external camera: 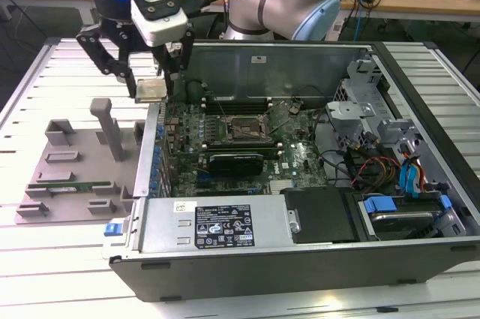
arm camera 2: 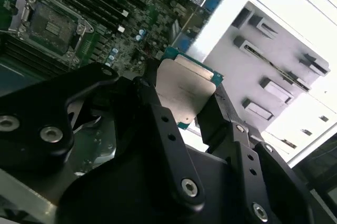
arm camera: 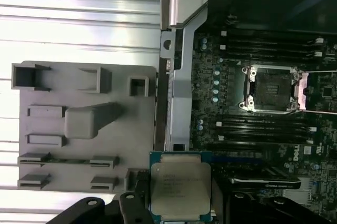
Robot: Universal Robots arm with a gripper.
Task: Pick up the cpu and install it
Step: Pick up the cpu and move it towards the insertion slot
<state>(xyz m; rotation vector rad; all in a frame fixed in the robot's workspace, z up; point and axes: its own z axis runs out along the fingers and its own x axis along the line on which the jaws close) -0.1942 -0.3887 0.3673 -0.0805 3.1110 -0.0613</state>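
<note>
A dark grey open computer case [external camera: 262, 64] lies on the pale slatted metal desk [external camera: 45, 259]. Its green motherboard [external camera: 292, 161] faces up. Near the board's middle sits the silver rectangular socket frame with silver clips [external camera: 241, 130], its dark centre showing, and long black memory slots run along both its sides in the first wrist view. A black expansion card [external camera: 236, 161] lies just beside the socket, and a silver power supply box [external camera: 217, 225] fills the case's near edge. Tangled cables [external camera: 367, 165] crowd the exterior view's right.

Outside the case, on the exterior view's left, rests a flat grey plastic fixture tray with an upright post [external camera: 82, 173]. A long green memory stick [external camera: 66, 182] lies in one of its slots. The case's side wall stands between tray and board.

The black hand [external camera: 151, 86] hangs over that wall. Its fingers [arm camera 2: 152, 103] are clamped on opposite edges of the small square cpu with a silver-grey top [external camera: 150, 91] [arm camera 2: 184, 89] [arm camera: 180, 187]. The cpu is held level in the air, well apart from the socket.
</note>
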